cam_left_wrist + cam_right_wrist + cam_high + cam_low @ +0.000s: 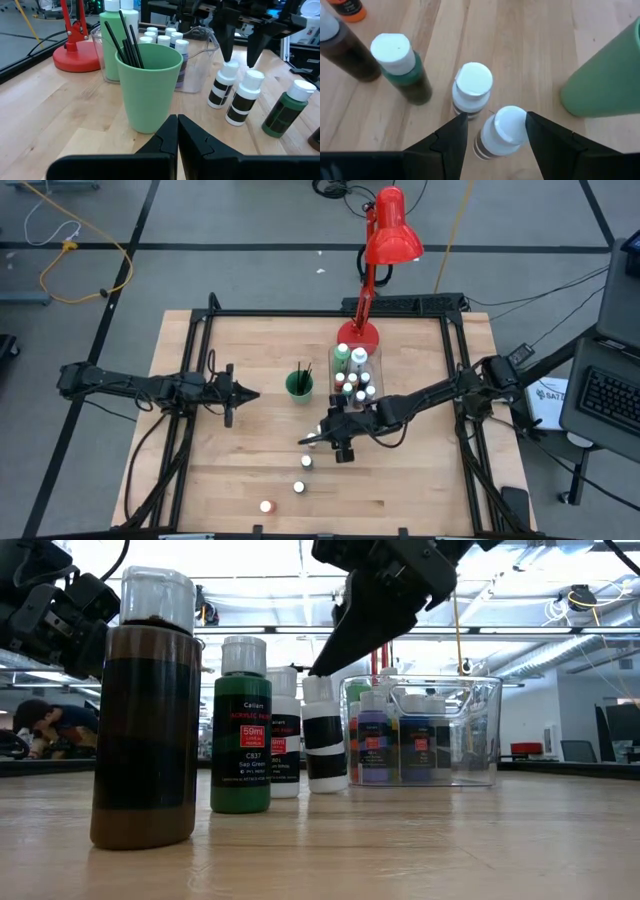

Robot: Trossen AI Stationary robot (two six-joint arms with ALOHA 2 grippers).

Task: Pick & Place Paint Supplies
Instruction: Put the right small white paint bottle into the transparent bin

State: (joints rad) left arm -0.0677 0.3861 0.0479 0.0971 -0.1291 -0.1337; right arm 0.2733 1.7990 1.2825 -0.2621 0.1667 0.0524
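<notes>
A: What's on the wooden table (240, 470)?

B: Five loose bottles run diagonally through the lower middle of the high view. The black-and-white bottle (501, 131) stands between the right gripper (495, 131)'s spread fingers, ungripped; another (471, 90) is just beside it, then a green one (402, 67), a brown one (145, 710) and an orange one.

A: Elsewhere?

B: Several bottles fill the clear bin (372, 380) at centre. Four brushes (127, 45) stand in the green cup (148, 90). The left gripper (243, 393), closed and empty, waits at left-centre.

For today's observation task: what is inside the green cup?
The green cup holds several thin dark brush handles, leaning and sticking out above its rim. Their lower ends and tips are hidden by the cup's wall.
</notes>
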